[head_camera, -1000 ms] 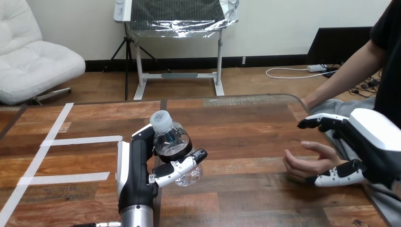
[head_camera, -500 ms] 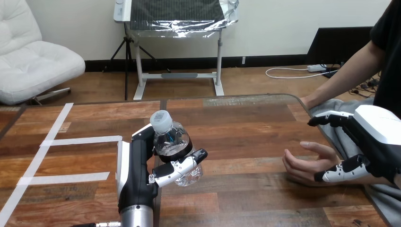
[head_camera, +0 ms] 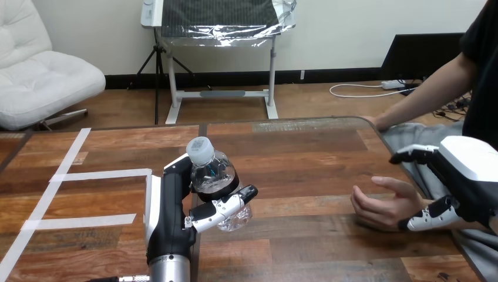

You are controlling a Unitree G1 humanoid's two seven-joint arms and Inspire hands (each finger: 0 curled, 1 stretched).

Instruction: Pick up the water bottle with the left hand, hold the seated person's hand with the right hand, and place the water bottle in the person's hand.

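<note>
A small clear water bottle (head_camera: 212,176) with a pale cap and a dark label stands upright in my left hand (head_camera: 169,207), left of the table's middle. The fingers and thumb are curled round its lower body. At the right edge the person's hand (head_camera: 380,205) rests palm up on the table, fingers loosely curled, holding nothing. My right hand (head_camera: 468,169) hovers at that wrist. Its fingers (head_camera: 411,155) reach out above the forearm and its thumb (head_camera: 427,220) lies beside the wrist, without closing round it.
White tape lines (head_camera: 100,174) cross the wooden table (head_camera: 305,158) at the left. The person's other hand (head_camera: 377,123) rests on the far right corner. Bare wood lies between the bottle and the open palm.
My right hand has slid slightly rightward, still by the person's wrist. The left hand and bottle have stayed put, and the person's palm is unchanged.
</note>
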